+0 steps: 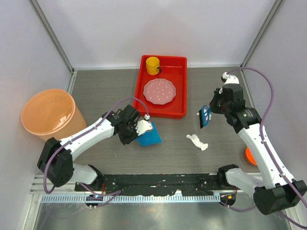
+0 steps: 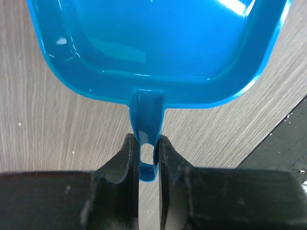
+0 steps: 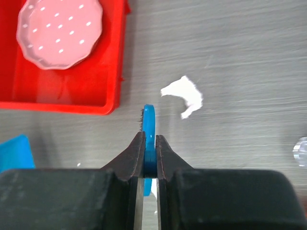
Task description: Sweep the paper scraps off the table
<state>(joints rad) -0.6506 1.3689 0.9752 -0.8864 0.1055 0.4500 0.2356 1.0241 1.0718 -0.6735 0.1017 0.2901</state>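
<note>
Item, scrap (image 1: 197, 142): one white crumpled wad, loose on the desk (image 1: 105, 91), near the front right corner of the tray (image 1: 160, 115), between dustpan and brush and touching neither. We find one other scrap on the desk. Item, dustpan (image 2: 158, 43): blue, held a little above the desk to the left of the scraps. The left gripper (image 2: 146, 143) is clamped narrowly on its handle. The part of the pan shown in the left wrist view is bare. Item, brush (image 3: 149, 122): blue, pinched edge-on in the right gripper (image 3: 149, 139), which is closed tight about it. It hangs clear of the desk, behind and to the right of the first scrap. Item, bin (image 1: 29, 103): orange, at the far left; we cannot tell what lies in it. Item, tray: red, carrying a pink dotted plate (image 1: 159, 91) and a yellow cup (image 1: 152, 64), with no paper in it. Status, as we judge it: both tools are in hand and two scraps are outstanding. They are not yet brushed into the pan, and the pan is not yet carried to the bin.
</note>
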